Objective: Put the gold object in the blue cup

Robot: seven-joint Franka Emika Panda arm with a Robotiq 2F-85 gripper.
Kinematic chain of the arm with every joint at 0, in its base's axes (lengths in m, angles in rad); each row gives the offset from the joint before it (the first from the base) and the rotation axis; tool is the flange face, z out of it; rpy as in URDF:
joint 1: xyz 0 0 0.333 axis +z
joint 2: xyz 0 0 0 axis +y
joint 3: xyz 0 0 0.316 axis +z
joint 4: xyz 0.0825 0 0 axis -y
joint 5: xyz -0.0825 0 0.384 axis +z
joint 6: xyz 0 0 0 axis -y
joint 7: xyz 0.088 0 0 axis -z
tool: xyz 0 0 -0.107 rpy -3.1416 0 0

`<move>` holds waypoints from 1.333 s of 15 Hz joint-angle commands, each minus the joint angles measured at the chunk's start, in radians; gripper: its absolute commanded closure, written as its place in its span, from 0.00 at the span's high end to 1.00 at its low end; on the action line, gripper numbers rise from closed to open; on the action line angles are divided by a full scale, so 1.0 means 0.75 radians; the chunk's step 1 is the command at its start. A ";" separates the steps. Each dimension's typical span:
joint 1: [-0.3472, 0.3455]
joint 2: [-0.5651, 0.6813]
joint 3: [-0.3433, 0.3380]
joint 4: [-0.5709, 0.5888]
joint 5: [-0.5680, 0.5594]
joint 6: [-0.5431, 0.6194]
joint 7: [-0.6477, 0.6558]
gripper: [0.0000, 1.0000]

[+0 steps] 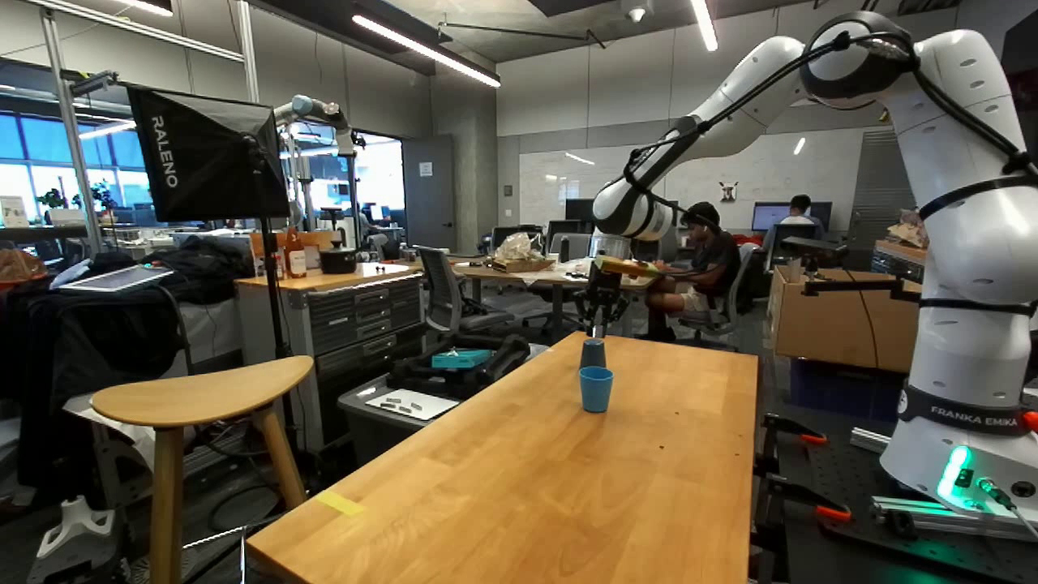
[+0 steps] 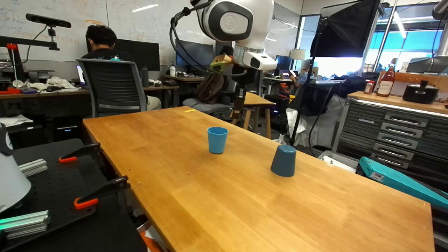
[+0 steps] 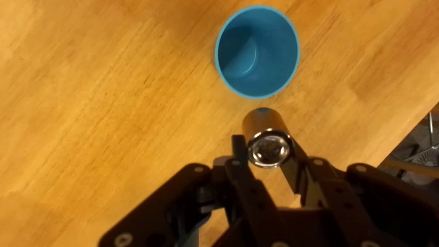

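Note:
The light blue cup [image 1: 596, 391] stands upright on the wooden table. It also shows in an exterior view [image 2: 217, 140] and, from above with nothing inside, in the wrist view [image 3: 257, 51]. My gripper [image 3: 267, 145] is shut on a shiny metal cylinder, the gold object [image 3: 263, 121], which reflects the table's wood colour. The cylinder is held above the table, apart from the cup and just below its rim in the wrist view. The gripper shows small in both exterior views [image 1: 598, 316] [image 2: 240, 94], raised over the table, with the cylinder's end below the fingers.
A dark blue cup [image 2: 284, 161] stands upside down near the light blue one; it also shows in an exterior view [image 1: 593, 354]. The wooden table [image 1: 568, 487] has yellow tape near one end. Clamps [image 2: 105, 190] grip the robot's black platform. A stool [image 1: 203, 393] stands beside the table.

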 commanded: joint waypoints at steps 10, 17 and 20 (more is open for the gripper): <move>0.032 -0.049 0.063 -0.198 0.130 0.160 -0.073 0.13; 0.037 0.005 0.078 -0.196 0.145 0.260 -0.074 0.56; 0.037 0.025 0.079 -0.192 0.137 0.266 -0.068 0.79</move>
